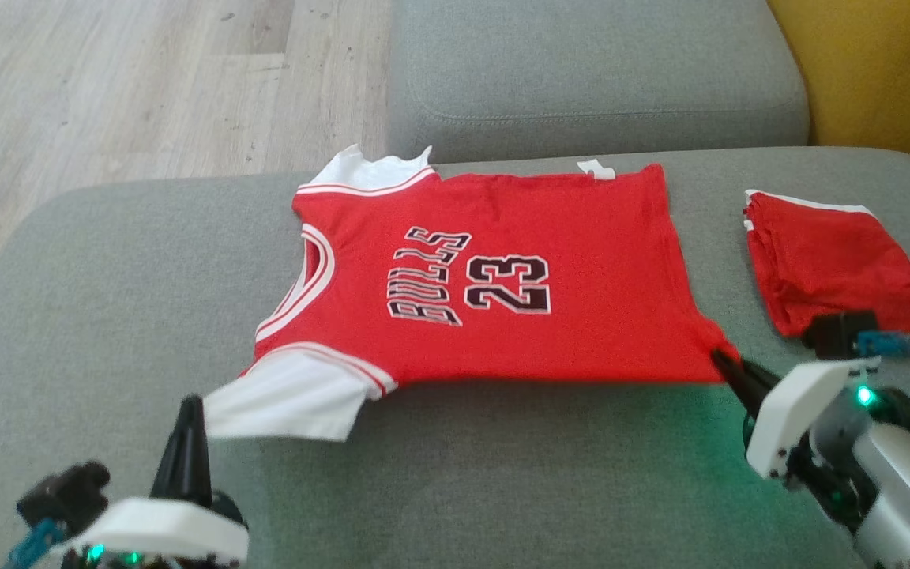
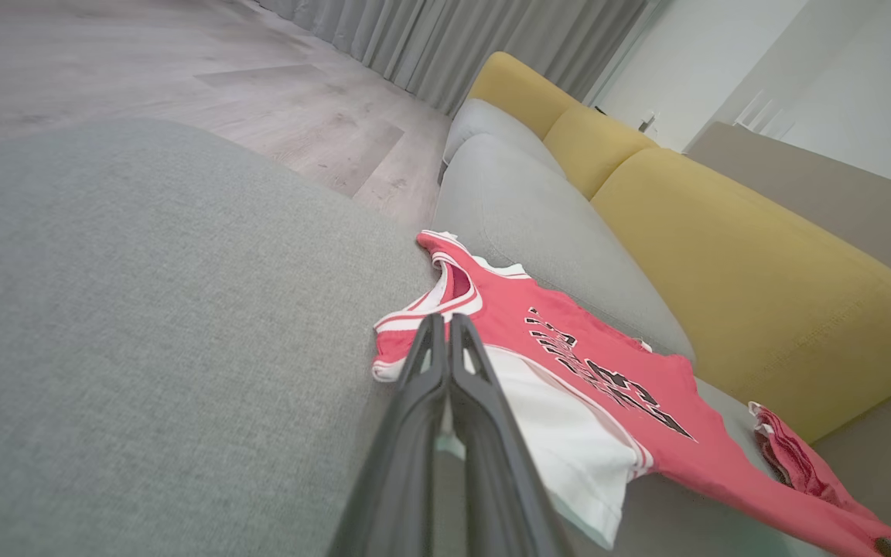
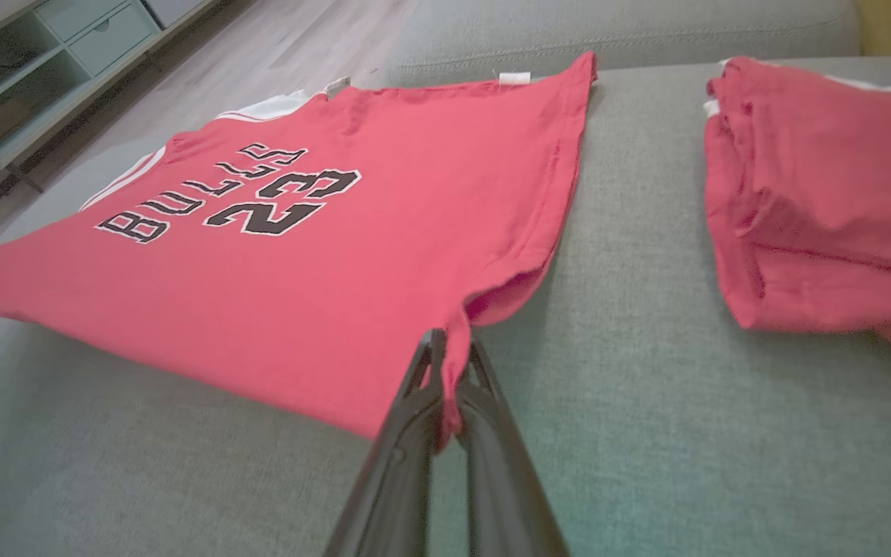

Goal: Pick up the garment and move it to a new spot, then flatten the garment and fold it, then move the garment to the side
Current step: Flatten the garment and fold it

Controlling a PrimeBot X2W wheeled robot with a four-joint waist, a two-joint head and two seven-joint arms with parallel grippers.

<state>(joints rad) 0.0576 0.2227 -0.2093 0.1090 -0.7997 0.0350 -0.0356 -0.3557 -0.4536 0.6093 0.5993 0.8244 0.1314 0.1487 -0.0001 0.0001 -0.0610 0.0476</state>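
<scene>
Grey, coarse-woven upholstery carries everything: the cushion [image 1: 107, 300]. Toward its near left corner the left gripper [image 1: 189, 407] is held with fingers pressed together on a corner of the white sleeve [image 1: 289, 395]. Across the cushion's middle the jersey [image 1: 581, 316] is spread flat, printed front upward. It is judged thin, light and limp, easily wrinkled, and best taken at hem corners and shoulder seams. Its near right hem corner is pinched by the right gripper [image 1: 722, 359]. Toward the right edge a folded red garment [image 1: 834, 261] is laid.
</scene>
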